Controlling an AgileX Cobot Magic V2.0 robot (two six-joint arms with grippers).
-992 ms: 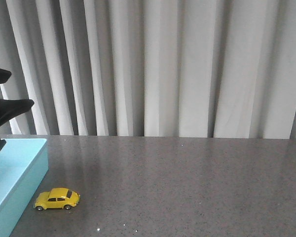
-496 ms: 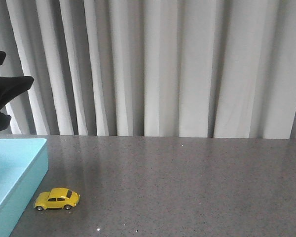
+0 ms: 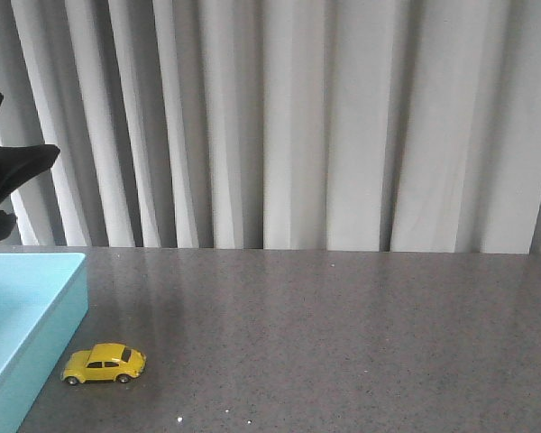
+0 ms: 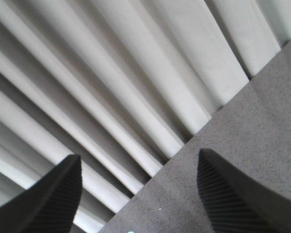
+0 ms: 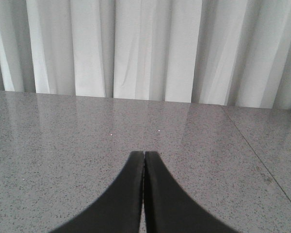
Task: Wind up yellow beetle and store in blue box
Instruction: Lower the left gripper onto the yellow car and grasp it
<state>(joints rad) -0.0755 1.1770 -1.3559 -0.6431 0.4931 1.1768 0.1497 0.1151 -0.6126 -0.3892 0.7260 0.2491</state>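
backdrop – pleated white curtain [image 3: 298, 126] | surface – speckled grey table [image 3: 343, 334], softly lit

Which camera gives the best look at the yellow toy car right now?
The front view. There the yellow beetle sits whole and side-on on the table, just beside the blue box. The left wrist view shows only curtain and tabletop, the right wrist view the same; neither shows the car.
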